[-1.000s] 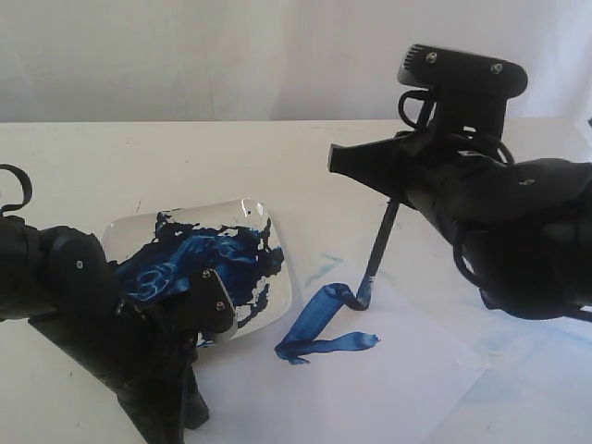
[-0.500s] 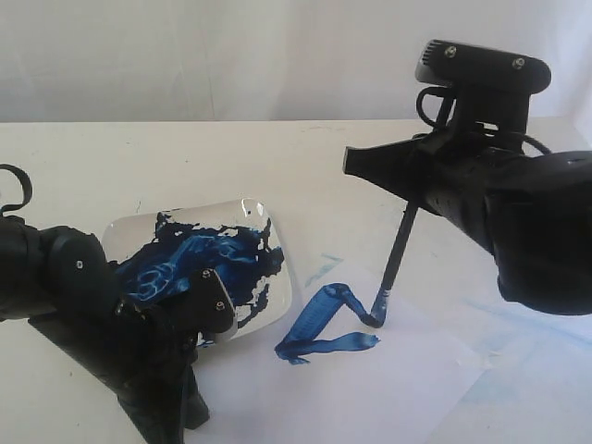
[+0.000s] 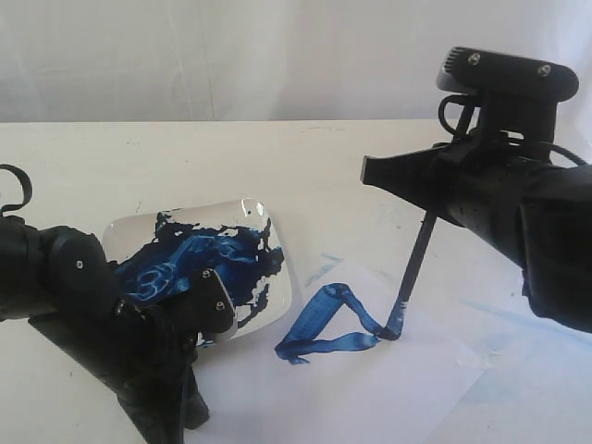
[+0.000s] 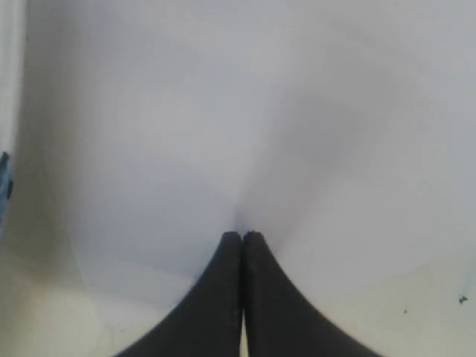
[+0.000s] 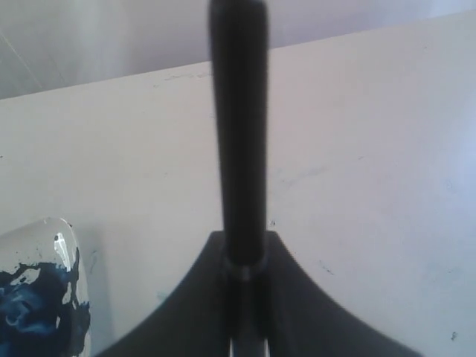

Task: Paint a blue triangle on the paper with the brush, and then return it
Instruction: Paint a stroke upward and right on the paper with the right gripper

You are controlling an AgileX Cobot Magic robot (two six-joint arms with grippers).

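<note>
Painting looks nearly done: the thin black-handled brush (image 3: 413, 268), clamped tight in the closed right gripper (image 5: 244, 262), leans with its bristles on the plain white paper (image 3: 370, 398), at the corner closing the 3 strokes of the dark-blue triangle (image 3: 324, 346). Next, I judge: lift straight off without smearing, then return it. The left gripper (image 4: 242, 238), closed and empty, points down at the sheet.

brush (image 3: 413, 268) tilted, tip on paper (image 3: 370, 398) | blue triangle (image 3: 328, 326) 3 strokes, at tip

Far table (image 3: 231, 157) left open; near-L blocked by paint dish (image 3: 280, 282) + left gripper (image 4: 242, 239); brush (image 3: 413, 268) stood ctr-R on paper (image 3: 370, 398).
</note>
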